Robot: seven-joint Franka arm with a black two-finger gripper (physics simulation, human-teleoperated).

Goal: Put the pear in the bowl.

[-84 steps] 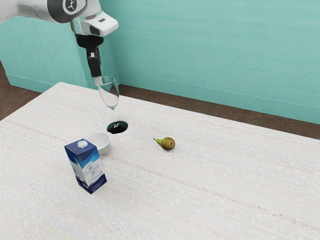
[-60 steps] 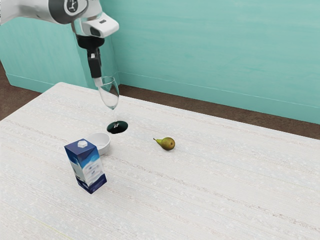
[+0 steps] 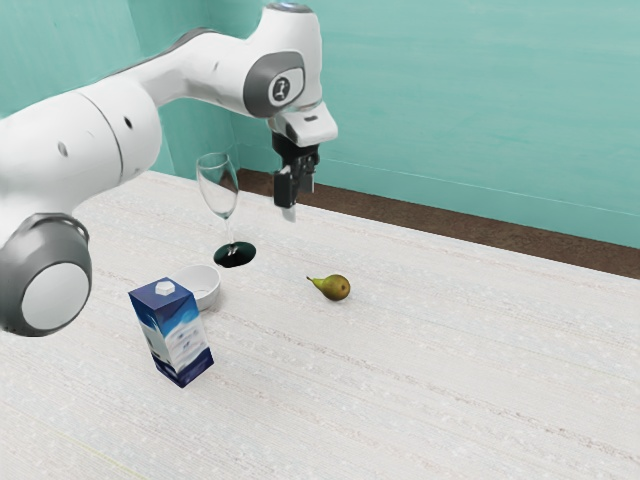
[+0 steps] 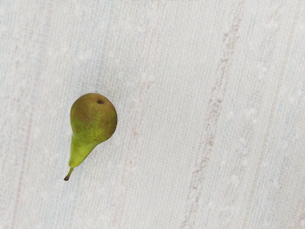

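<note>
Tool (image 3: 298, 203) spread wide, empty above bench (image 3: 440, 390), at risk of rolling pear (image 3: 337, 288) away if lowered off-centre.

Clear glass goblet (image 3: 218, 190), smooth bowl (image 3: 212, 291), rough-looking tabletop (image 3: 450, 380)

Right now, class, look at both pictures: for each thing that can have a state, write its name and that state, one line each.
Pear: lying on its side on the table, outside the bowl
Bowl: upright, partly hidden by the carton
Carton: upright, white cap on
Stemmed glass: upright, empty
Gripper: open, raised above the table, holding nothing
</note>
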